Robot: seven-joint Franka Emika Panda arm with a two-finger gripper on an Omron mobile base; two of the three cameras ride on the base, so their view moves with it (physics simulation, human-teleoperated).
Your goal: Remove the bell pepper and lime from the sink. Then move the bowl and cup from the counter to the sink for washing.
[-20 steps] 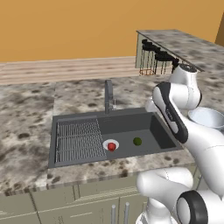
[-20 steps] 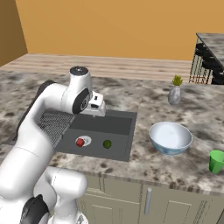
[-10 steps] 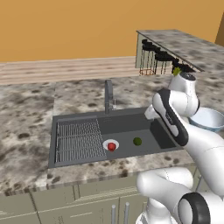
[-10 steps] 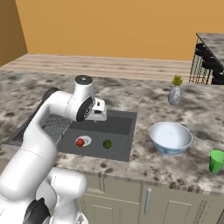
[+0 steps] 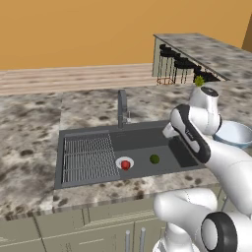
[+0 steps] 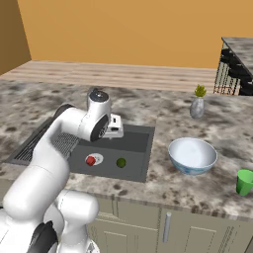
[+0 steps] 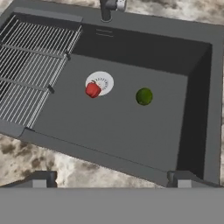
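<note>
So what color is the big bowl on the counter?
The bowl is white inside and pale blue patterned outside, best seen in the right base view.

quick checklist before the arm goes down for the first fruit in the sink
1. Gripper open and holding nothing: ok.
2. Bell pepper in plain sight on the sink floor, overlapping the drain ring: ok.
3. Lime lies apart from the pepper, so one can be taken alone: ok.
4. Gripper centred over a fruit: not ok, both sit farther ahead in the hand view.
5. Wire rack off to one side of both fruits: ok.
6. Bowl and cup wait on the counter: ok.
</note>
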